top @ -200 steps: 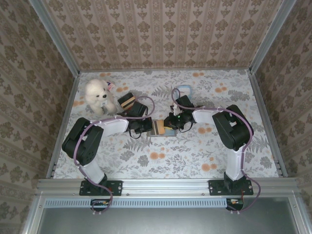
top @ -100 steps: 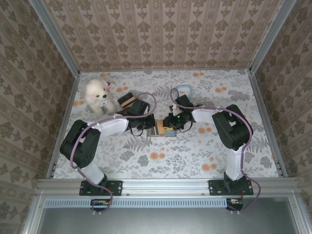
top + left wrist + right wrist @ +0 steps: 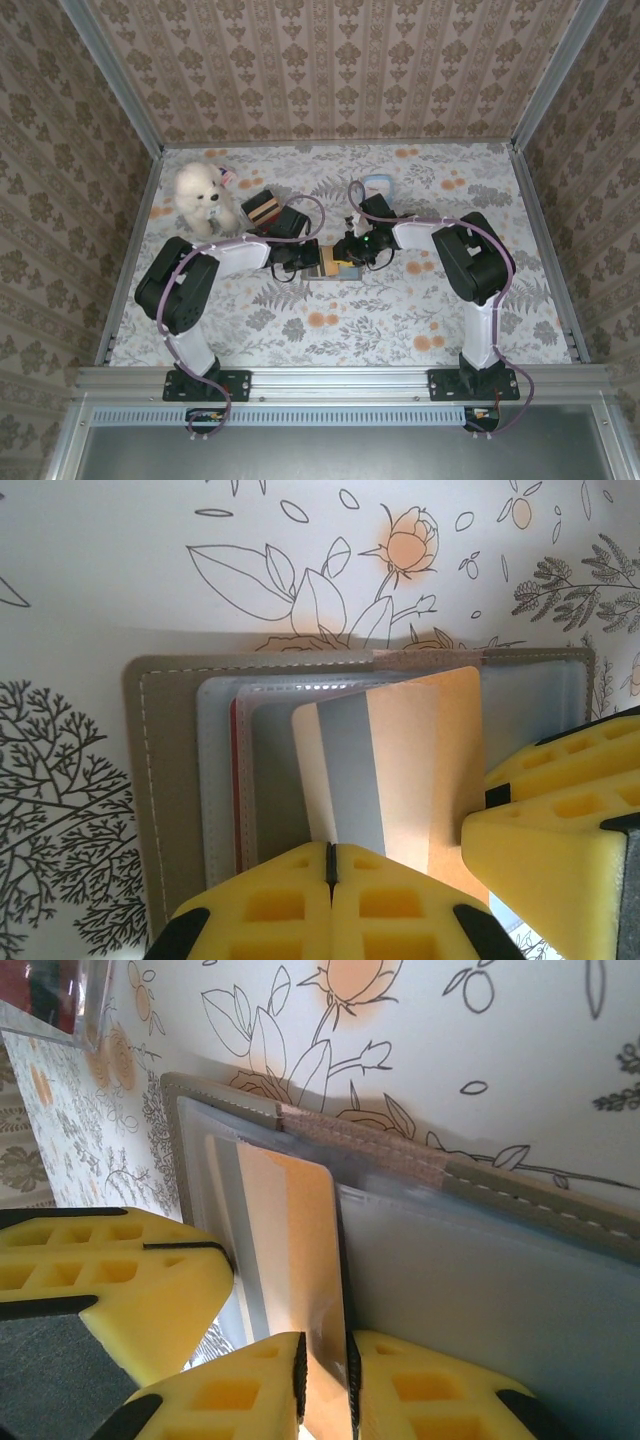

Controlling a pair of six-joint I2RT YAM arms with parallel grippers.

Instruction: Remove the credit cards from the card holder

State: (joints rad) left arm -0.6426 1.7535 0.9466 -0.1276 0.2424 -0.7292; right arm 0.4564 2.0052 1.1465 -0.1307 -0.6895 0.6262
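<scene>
Orange-striped credit card between right jaws, over open card holder, left jaws closed alongside

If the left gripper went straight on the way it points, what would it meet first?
Probably the striped orange-and-grey credit card sticking out of the card holder, right ahead of the left gripper; its shut tips may already touch it, depth is unclear.

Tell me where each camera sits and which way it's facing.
Top external: above and behind the bases, looking down at the table; both arms meet at the card holder.
Left wrist: looking down past the shut left gripper at the holder.
Right wrist: behind the right gripper, which is closing on the orange card.
Both wrist views share that card.
</scene>
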